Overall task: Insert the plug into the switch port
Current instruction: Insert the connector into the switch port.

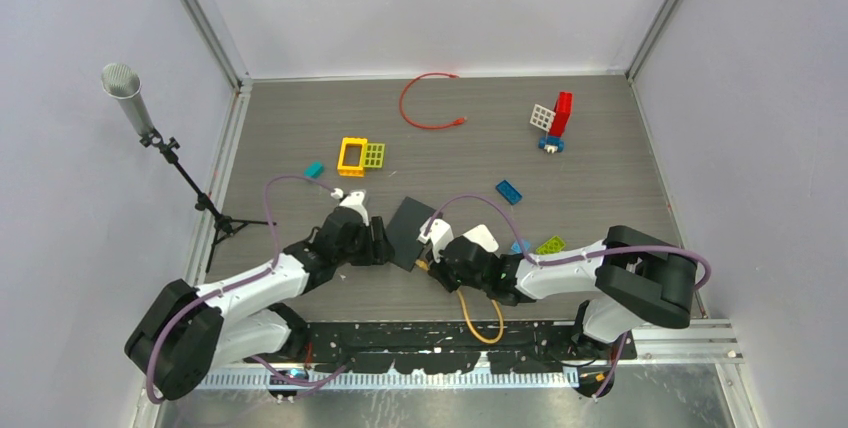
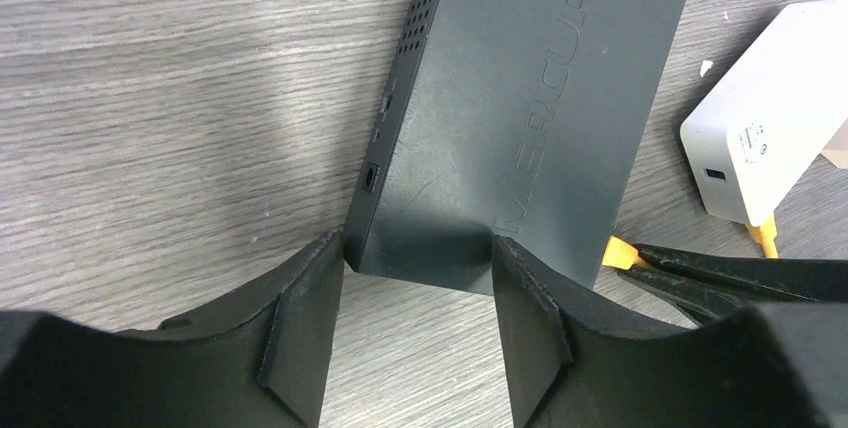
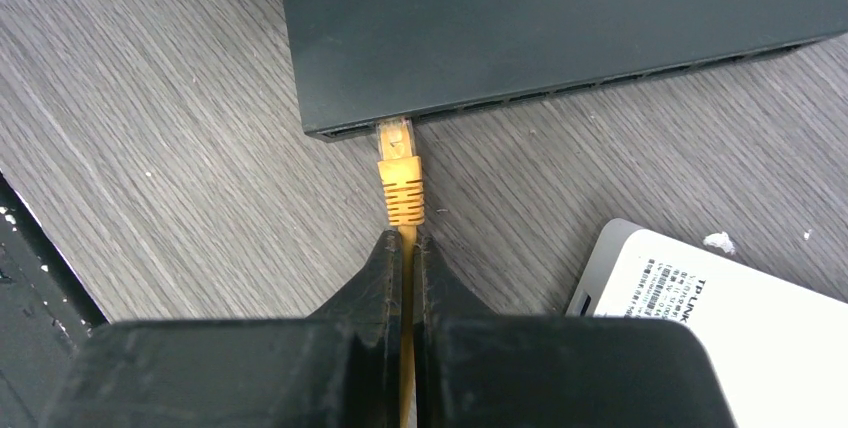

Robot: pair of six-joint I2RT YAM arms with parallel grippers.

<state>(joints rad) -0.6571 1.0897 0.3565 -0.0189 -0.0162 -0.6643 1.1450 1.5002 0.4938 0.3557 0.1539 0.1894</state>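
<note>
The dark flat switch [image 1: 410,231] lies on the wooden table between my two arms. My left gripper [image 1: 385,243] is open, and its fingertips [image 2: 320,258] flank the switch's near corner [image 2: 520,98] and touch it. My right gripper [image 3: 408,243] is shut on the orange cable [image 1: 480,323] just behind the plug's orange boot [image 3: 400,183]. The plug's clear tip sits in the end port of the switch's front edge [image 3: 560,18]. How deep it sits is hidden. The plug also shows in the left wrist view [image 2: 620,251].
A white TP-Link box [image 3: 720,318] lies beside the switch, close to my right gripper. Farther back are a red cable [image 1: 420,113], a yellow brick [image 1: 352,156], a blue brick [image 1: 509,191] and a red and white block tower [image 1: 555,120]. A microphone stand [image 1: 135,103] stands at the left.
</note>
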